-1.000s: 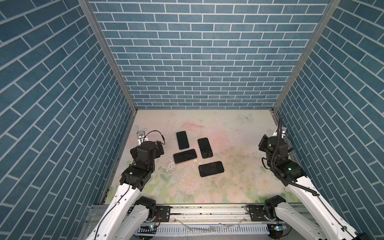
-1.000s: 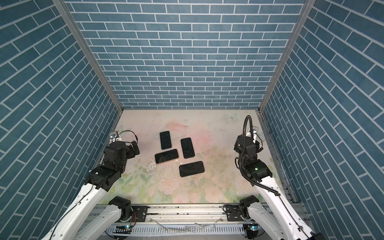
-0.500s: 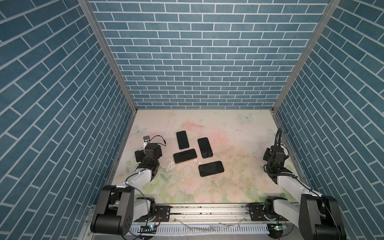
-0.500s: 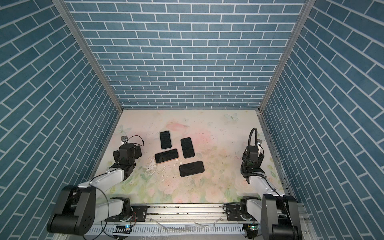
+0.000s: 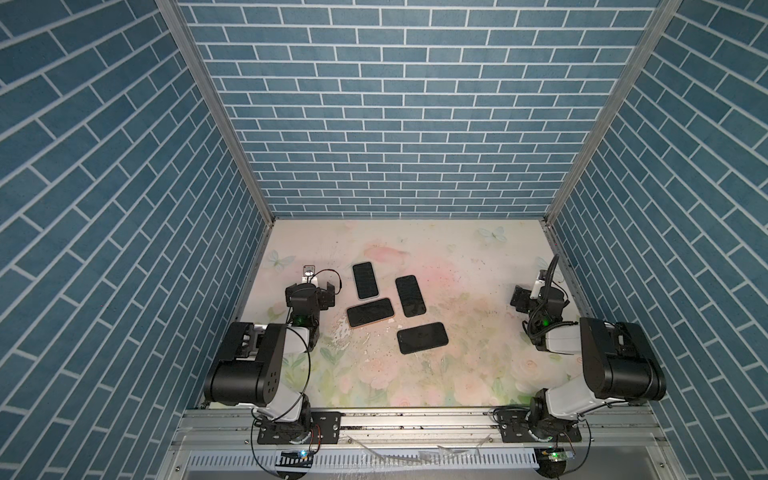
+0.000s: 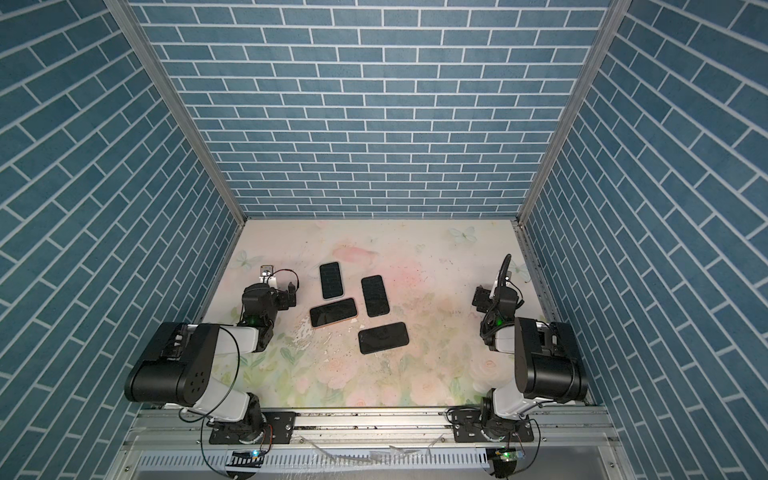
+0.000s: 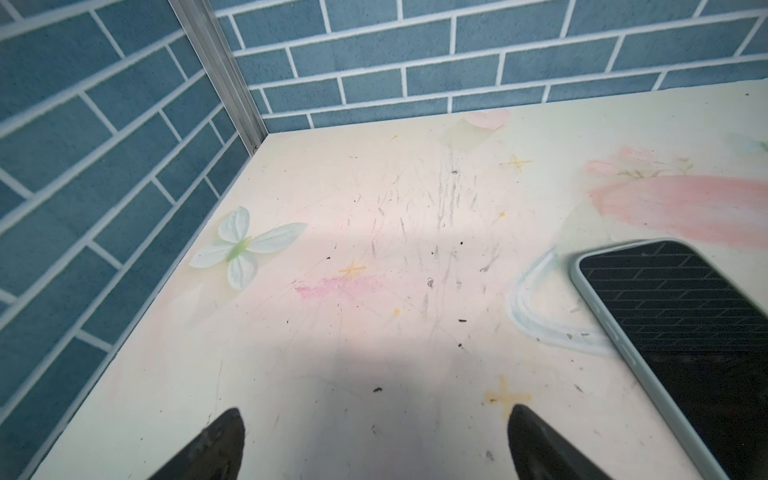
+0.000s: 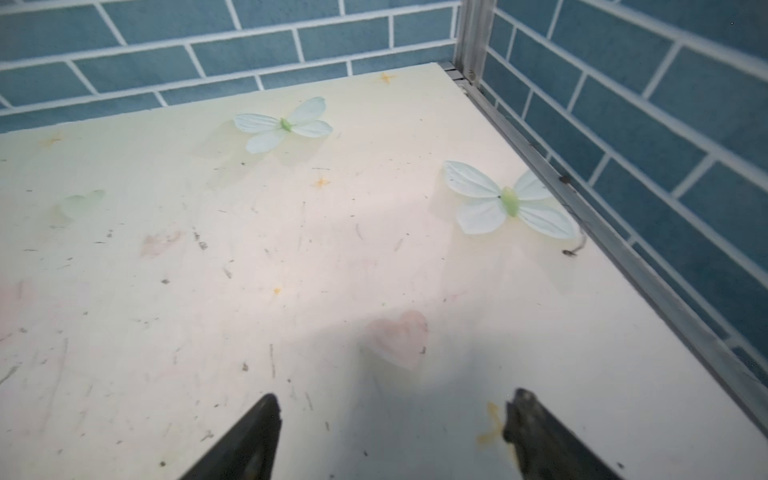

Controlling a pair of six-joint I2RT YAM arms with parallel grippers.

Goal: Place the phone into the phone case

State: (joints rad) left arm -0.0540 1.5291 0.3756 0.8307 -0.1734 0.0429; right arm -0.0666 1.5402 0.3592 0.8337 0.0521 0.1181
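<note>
Several dark, flat phones lie face up mid-table in both top views. One has a pale green rim [image 5: 365, 280] [image 7: 681, 332], and one an orange-pink rim [image 5: 370, 312] [image 6: 333, 312]. Two more lie at the right [image 5: 410, 296] and nearer the front [image 5: 422, 337]. No empty phone case is distinguishable. My left gripper [image 5: 322, 289] [image 7: 376, 415] is low over the table, left of the green-rimmed phone, open and empty. My right gripper [image 5: 524, 297] [image 8: 392, 401] is by the right wall, far from the phones, open and empty.
Blue brick-pattern walls enclose the floral table [image 5: 457, 257] on three sides, with metal corner posts [image 7: 216, 66] [image 8: 471, 37]. Both arms are folded low by the front rail [image 5: 415, 419]. The table surface carries printed butterflies [image 8: 509, 201] and scuff marks.
Both arms have folded back and down toward the front rail, bringing the grippers low over the table. The right gripper's jaws have spread wider. The phones have not moved.
</note>
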